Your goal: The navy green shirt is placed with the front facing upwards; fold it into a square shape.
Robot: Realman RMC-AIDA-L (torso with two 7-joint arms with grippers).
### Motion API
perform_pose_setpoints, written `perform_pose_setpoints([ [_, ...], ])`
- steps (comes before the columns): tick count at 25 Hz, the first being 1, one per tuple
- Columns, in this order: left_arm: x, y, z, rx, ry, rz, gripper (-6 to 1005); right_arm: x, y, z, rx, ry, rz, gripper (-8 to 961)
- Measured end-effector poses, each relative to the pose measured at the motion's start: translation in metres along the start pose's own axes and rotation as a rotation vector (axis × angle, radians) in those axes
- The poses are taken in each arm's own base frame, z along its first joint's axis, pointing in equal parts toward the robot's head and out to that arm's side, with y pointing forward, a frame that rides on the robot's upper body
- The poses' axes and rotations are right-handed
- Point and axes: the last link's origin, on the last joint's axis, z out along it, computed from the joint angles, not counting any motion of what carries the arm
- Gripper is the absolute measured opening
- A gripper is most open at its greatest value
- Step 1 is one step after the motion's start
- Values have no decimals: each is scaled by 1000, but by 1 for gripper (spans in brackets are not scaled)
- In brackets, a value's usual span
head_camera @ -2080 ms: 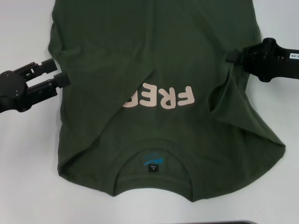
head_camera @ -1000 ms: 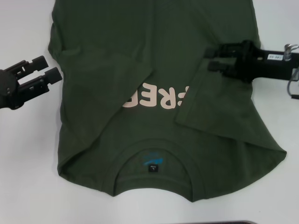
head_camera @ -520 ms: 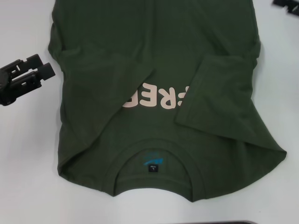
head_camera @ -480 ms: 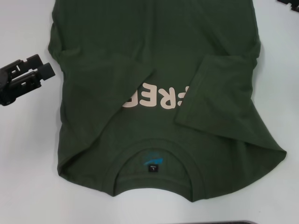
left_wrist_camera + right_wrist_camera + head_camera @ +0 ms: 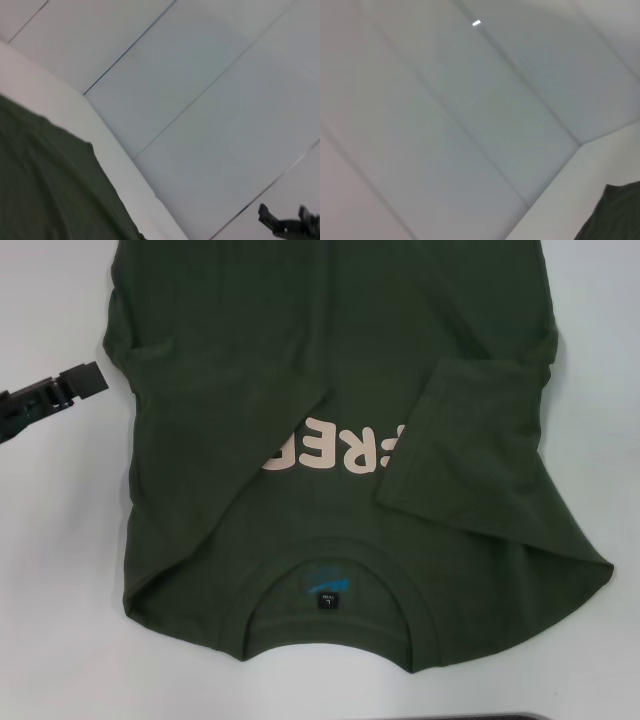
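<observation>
The navy green shirt [image 5: 330, 390] lies flat on the white table [image 5: 60, 570], its collar and small black neck label [image 5: 327, 601] toward the near edge. Its right sleeve [image 5: 470, 440] is folded in over the chest and covers part of the cream letters [image 5: 330, 450]. The left side is also folded in along a diagonal edge. My left gripper [image 5: 88, 380] hovers over bare table just left of the shirt, not touching it. My right gripper [image 5: 285, 225] shows only far off in the left wrist view, fingers apart and empty. A corner of the shirt [image 5: 615, 210] shows in the right wrist view.
Bare white table surrounds the shirt on the left, right and near sides. A dark strip [image 5: 480, 717] sits at the near table edge. White panels lie beyond the table edge [image 5: 125, 165].
The right gripper folded the right sleeve inward over the letters, let go, and left the head view at the upper right. The left gripper drew back to the left, away from the shirt.
</observation>
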Motion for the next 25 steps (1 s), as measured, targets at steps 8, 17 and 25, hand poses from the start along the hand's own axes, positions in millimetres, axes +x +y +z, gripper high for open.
perform_pose_setpoints([
  [8, -4, 2, -3, 4, -88, -298, 720, -6, 9, -12, 16, 142, -54, 947],
  [17, -34, -7, -28, 188, -231, -572, 721, 6, 9, -13, 58, 231, 23, 945],
  [25, -54, -8, -39, 264, -305, -644, 721, 7, 7, -19, 83, 237, 49, 944],
])
